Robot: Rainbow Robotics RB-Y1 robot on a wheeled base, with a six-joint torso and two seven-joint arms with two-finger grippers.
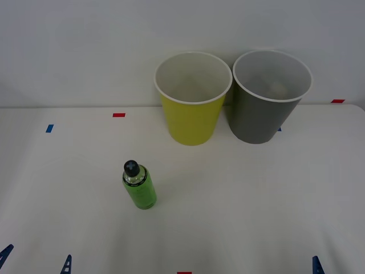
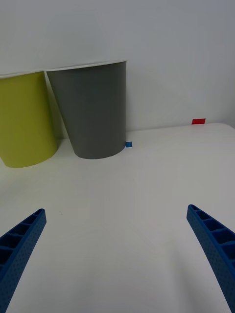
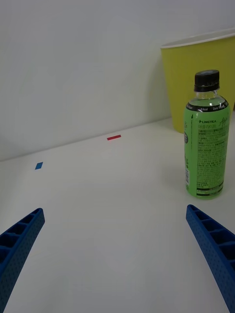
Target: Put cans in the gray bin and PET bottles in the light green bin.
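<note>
The front view looks forward and down from above the arms, taking in the table [image 1: 256, 200] as far as the back wall. The right wrist view sits low over the tabletop, facing the wall, its own blue fingers [image 2: 19, 244] spread at the corners; it sees the gray bin [image 2: 93, 112] and light green bin [image 2: 24, 122] side-on, well ahead. The left wrist view is equally low and faces the same way, near the bottle [image 3: 206, 142]. All three views share the light green bin; the front and left wrist views share the bottle.
</note>
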